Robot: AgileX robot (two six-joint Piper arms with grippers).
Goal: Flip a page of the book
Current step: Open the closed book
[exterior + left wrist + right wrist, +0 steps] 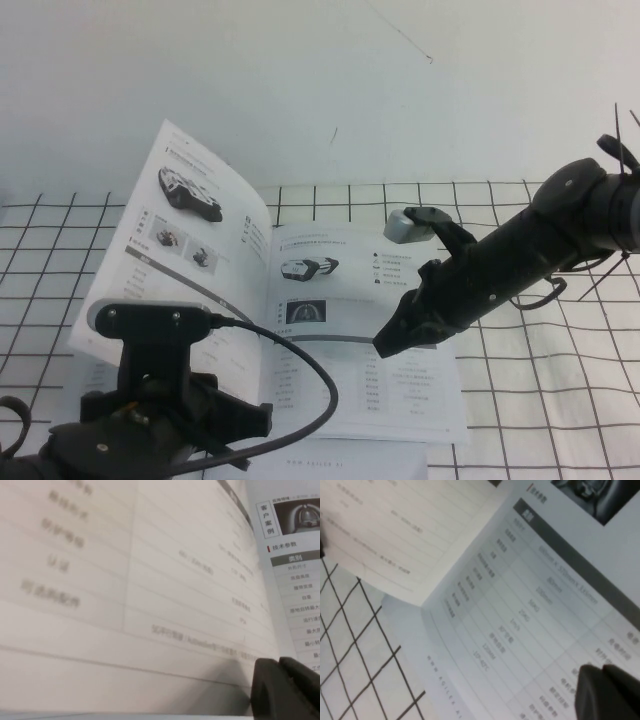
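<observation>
The book (350,375) lies open on the grid-marked table. Its left page (175,235), showing a black chassis, two small photos and a grey-barred table, stands lifted and tilted up from the spine. My left gripper (160,375) is at the near left, close against the lower part of the lifted page. In the left wrist view its fingers (280,687) are together, with the page (125,595) right beside them. My right gripper (387,343) is shut and its tip rests on the right-hand page. In the right wrist view its fingers (600,692) are over the spec table.
A plain white sheet (330,465) with one line of tiny print lies under the book's near edge and also shows in the right wrist view (427,652). The white table (560,400) with black grid lines extends right. A white wall stands behind.
</observation>
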